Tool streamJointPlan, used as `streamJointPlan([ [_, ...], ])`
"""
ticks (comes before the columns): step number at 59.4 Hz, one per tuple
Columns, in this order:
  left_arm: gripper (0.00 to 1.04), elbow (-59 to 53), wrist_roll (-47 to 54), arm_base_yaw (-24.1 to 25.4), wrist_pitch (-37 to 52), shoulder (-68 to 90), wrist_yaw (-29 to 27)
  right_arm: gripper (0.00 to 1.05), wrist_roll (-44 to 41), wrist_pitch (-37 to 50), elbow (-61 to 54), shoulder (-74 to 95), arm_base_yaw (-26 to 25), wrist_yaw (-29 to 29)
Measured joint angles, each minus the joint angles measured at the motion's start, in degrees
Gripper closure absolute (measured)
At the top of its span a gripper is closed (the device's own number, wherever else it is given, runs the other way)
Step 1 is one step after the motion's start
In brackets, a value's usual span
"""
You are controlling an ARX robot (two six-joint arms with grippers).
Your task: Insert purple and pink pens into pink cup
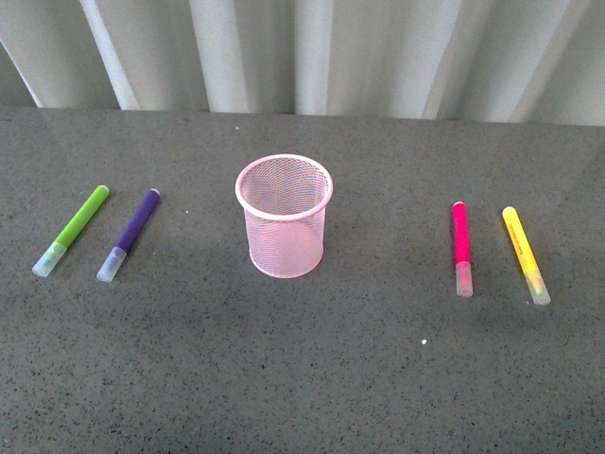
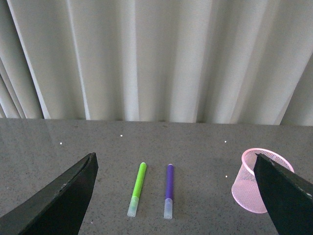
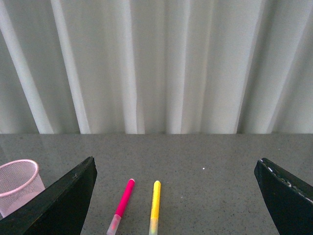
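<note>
The purple pen (image 1: 129, 235) lies on the tabletop (image 1: 302, 378) at the pink cup's (image 1: 284, 238) nine o'clock, the pink pen (image 1: 461, 248) at three o'clock. Both look light, stiff and slippery, so a mid-barrel grip suits. The left end effector (image 2: 174, 155) and right end effector (image 3: 176, 158) gape empty.

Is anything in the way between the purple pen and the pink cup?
No. Only bare grey table lies between the dark purple marker pen and the light pink wire-mesh cup. The lime-green marker lies on the pen's other side.
</note>
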Motion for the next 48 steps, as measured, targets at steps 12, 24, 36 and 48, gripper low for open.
streamJointPlan([
  [12, 0.07, 0.0, 0.0, 0.0, 0.0, 0.0, 0.0, 0.07, 0.0, 0.0, 0.0, 0.0, 0.0, 0.0],
  [24, 0.07, 0.0, 0.0, 0.0, 0.0, 0.0, 0.0, 0.07, 0.0, 0.0, 0.0, 0.0, 0.0, 0.0],
  [36, 0.07, 0.0, 0.0, 0.0, 0.0, 0.0, 0.0, 0.07, 0.0, 0.0, 0.0, 0.0, 0.0, 0.0],
  [48, 0.07, 0.0, 0.0, 0.0, 0.0, 0.0, 0.0, 0.07, 0.0, 0.0, 0.0, 0.0, 0.0, 0.0],
])
